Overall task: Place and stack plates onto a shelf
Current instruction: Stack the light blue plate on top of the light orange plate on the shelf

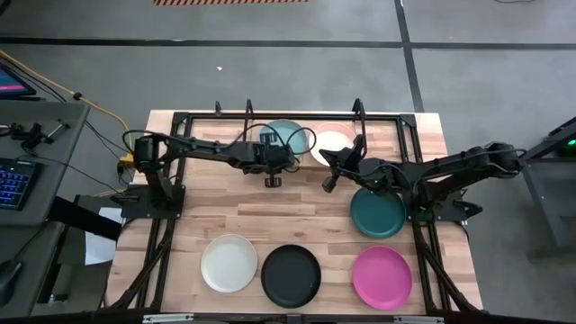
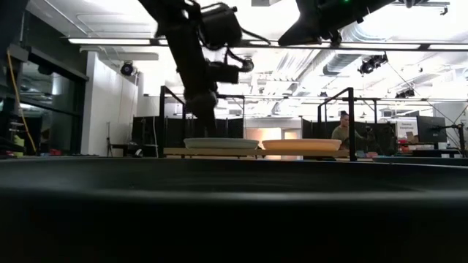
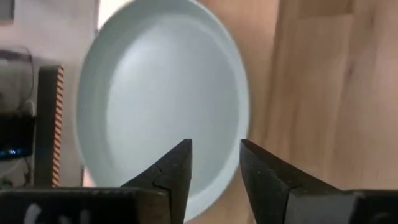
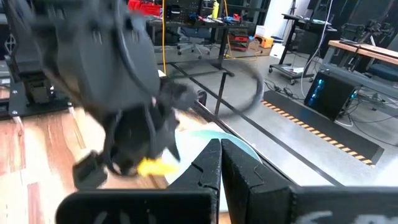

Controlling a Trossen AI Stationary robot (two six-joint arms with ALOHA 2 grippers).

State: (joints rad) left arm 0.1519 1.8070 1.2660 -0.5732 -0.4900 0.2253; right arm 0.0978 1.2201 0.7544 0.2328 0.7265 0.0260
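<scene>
The light teal plate [image 1: 288, 135] and the pale pink plate [image 1: 335, 138] lie side by side on the shelf's wood board [image 2: 175, 152] at the table's far edge. My left gripper [image 3: 214, 148] is open and hovers over the light teal plate [image 3: 161, 99], above its near rim. It shows in the low view as the dark arm end [image 2: 202, 109] over that plate [image 2: 221, 143]. My right gripper [image 4: 221, 149] is shut and hangs in the air near the pink plate, in front of the shelf [image 1: 331, 175]. The dark teal plate [image 1: 378, 212] lies flat on the table under the right arm.
The white plate [image 1: 229, 263], black plate [image 1: 291, 274] and magenta plate [image 1: 382, 276] lie in a row along the table's near edge. The black plate's rim [image 2: 234, 212] fills the low view's foreground. Bare wood lies mid-table. A black tube frame [image 1: 180, 115] edges the tabletop.
</scene>
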